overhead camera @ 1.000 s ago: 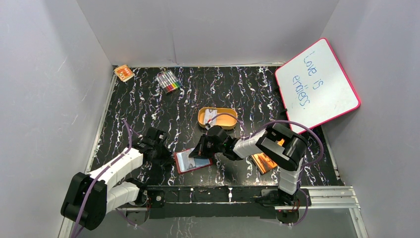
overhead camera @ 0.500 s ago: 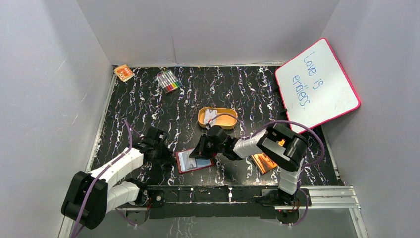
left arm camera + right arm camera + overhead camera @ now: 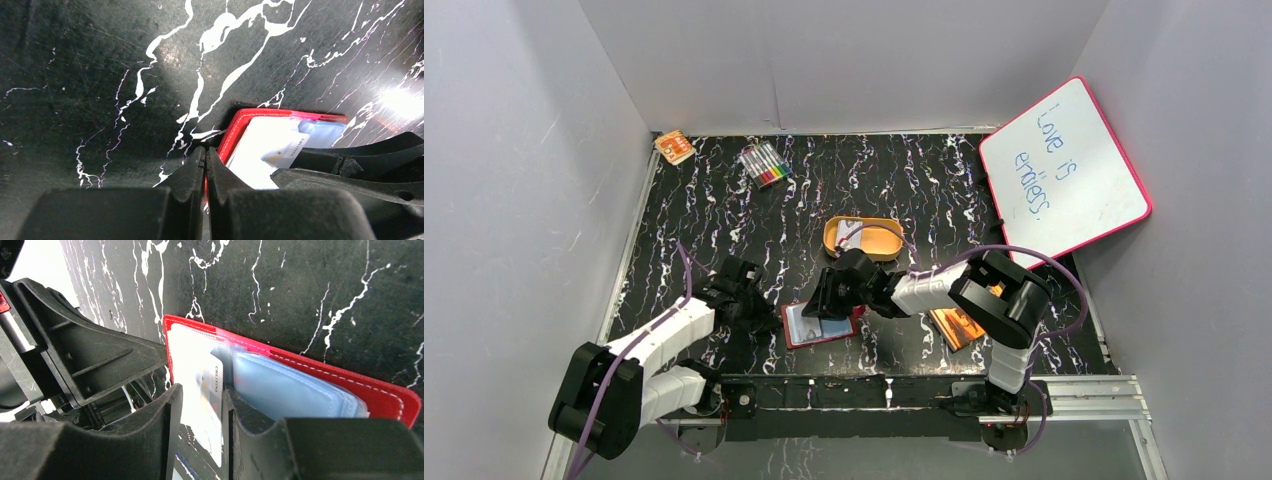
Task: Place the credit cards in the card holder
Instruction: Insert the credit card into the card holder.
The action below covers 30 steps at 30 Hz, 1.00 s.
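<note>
The card holder [image 3: 822, 327] lies open on the table near the front edge, dark red with pale pockets. My left gripper [image 3: 769, 320] is shut on its left red edge [image 3: 235, 132]. My right gripper [image 3: 826, 302] is over the holder's open face, its jaws a narrow gap apart. A pale credit card [image 3: 214, 395] lies in that gap on the holder's left pocket, next to the bluish sleeves [image 3: 290, 392]. The card also shows in the left wrist view [image 3: 286, 150]. Another pale card [image 3: 852, 229] lies in the orange tin.
The orange oval tin [image 3: 876, 243] stands just behind the right gripper. An orange booklet [image 3: 954, 328] lies under the right arm. A whiteboard [image 3: 1064, 165] leans at the back right. Markers [image 3: 764, 164] and a small orange box [image 3: 674, 147] lie at the back left.
My right gripper has opened a little over the open holder. The left arm has stayed in place on the holder's edge.
</note>
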Each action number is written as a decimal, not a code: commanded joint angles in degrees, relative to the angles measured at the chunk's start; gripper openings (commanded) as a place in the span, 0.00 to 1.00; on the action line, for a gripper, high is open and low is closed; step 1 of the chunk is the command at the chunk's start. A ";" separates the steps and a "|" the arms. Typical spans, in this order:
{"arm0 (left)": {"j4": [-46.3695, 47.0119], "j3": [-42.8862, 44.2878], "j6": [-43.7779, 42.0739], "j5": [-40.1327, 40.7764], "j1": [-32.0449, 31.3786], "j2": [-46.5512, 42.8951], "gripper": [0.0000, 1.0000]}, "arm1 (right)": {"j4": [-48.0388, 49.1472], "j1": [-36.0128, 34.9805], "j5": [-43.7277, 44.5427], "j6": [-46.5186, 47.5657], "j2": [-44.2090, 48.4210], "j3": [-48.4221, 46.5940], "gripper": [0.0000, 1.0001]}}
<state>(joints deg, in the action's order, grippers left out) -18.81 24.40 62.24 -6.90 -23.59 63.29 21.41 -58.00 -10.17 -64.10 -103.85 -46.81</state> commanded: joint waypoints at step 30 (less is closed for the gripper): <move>-0.52 -4.01 1.64 0.18 -0.31 -0.89 0.00 | -27.70 -2.16 8.29 8.56 -0.34 -11.67 0.52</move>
<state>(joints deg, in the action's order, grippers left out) -15.22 22.35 64.16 -8.36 -23.46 61.91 2.96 -60.14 -6.63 -58.37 -105.19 -57.91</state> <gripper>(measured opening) 0.008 0.509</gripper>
